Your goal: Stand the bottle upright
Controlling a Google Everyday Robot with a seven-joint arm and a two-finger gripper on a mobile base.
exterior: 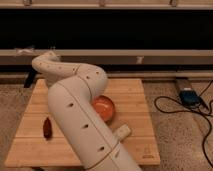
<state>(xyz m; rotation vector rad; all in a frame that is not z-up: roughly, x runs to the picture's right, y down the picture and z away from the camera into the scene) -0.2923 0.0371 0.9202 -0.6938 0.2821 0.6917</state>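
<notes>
Dark red-brown obj (pixel 47 128) lies near left of table (pixel 30 146). Arm (pixel 75 107) rises from bottom centre and bends to rear left; gripper is hidden behind it, can't tell if open or holding anything. Orange bowl (pixel 106 108) sits just right of arm. Bottle (pixel 123 131) lies tilted in front of bowl, partly behind arm. Blue box (pixel 189 95) w/ cables is on floor, far right.

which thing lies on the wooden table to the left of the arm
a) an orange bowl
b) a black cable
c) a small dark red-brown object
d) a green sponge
c: the small dark red-brown object lies on the wooden table left of the arm, while the orange bowl sits on the arm's right; the gripper does not show in this view.
</notes>
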